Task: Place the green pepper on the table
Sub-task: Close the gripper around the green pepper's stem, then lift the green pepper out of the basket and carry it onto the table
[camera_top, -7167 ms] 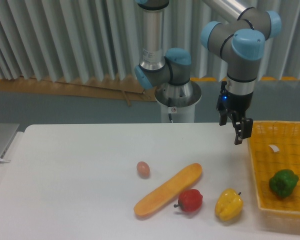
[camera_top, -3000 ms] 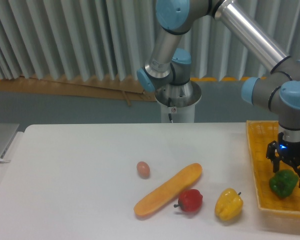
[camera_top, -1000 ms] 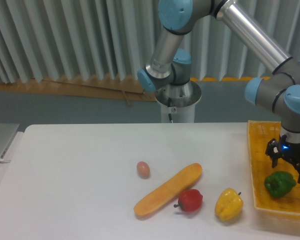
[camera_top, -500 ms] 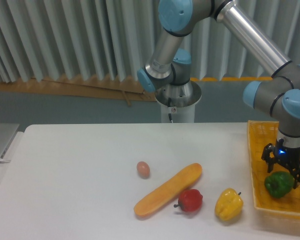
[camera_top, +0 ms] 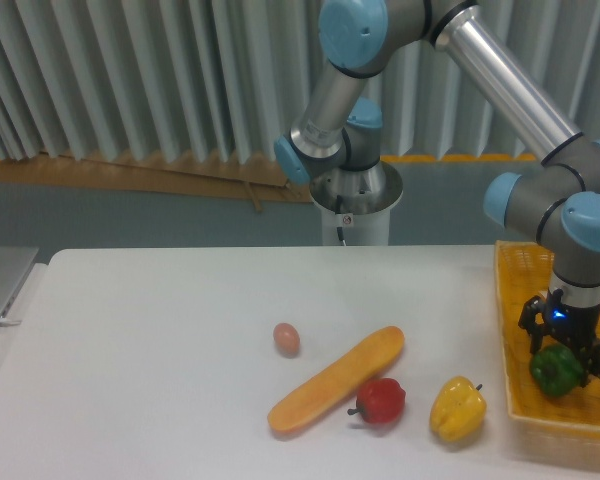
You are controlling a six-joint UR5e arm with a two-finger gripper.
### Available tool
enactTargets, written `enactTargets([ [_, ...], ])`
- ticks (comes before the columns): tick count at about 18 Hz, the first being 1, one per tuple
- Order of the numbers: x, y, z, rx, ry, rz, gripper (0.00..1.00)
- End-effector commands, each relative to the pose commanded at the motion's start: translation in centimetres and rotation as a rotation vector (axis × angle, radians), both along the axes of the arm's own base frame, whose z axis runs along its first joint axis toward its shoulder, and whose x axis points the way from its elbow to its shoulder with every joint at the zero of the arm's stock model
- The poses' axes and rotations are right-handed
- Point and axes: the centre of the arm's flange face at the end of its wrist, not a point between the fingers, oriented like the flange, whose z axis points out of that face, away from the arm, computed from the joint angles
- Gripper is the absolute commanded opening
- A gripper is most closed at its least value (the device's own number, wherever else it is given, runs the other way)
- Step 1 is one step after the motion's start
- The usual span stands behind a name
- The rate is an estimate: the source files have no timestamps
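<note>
One end effector (camera_top: 565, 352), pointing down over the left part of the yellow mesh basket (camera_top: 557, 280), fingers open around the green pepper (camera_top: 556, 370) on either side. Pepper sits inside the basket near its left wall; whether it touches the basket floor cannot be told. On the white bench (camera_top: 160, 360): one egg (camera_top: 286, 339), one long orange squash (camera_top: 336, 380), one red pepper (camera_top: 381, 400) touching the squash, one yellow pepper (camera_top: 457, 408) just beside the basket.

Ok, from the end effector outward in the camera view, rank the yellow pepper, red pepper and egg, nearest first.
1. Glossy yellow bell pepper, just left of the end effector, outside the basket.
2. Small red pepper, further left.
3. Brown egg, farthest left.
</note>
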Motion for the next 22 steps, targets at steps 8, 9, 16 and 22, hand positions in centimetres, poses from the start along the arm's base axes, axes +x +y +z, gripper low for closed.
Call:
enactTargets([
  [8, -0.3, -0.8, 0.1, -0.002, 0.001, -0.004, 0.39],
  [9, -0.3, -0.7, 0.2, 0.0, 0.002, -0.005, 0.39],
  [16, 1.2, -1.5, 3.0, 0.018, -0.056, 0.003, 0.39],
  [22, 4.1, -0.6, 5.8, 0.094, -0.136, -0.006, 0.4],
])
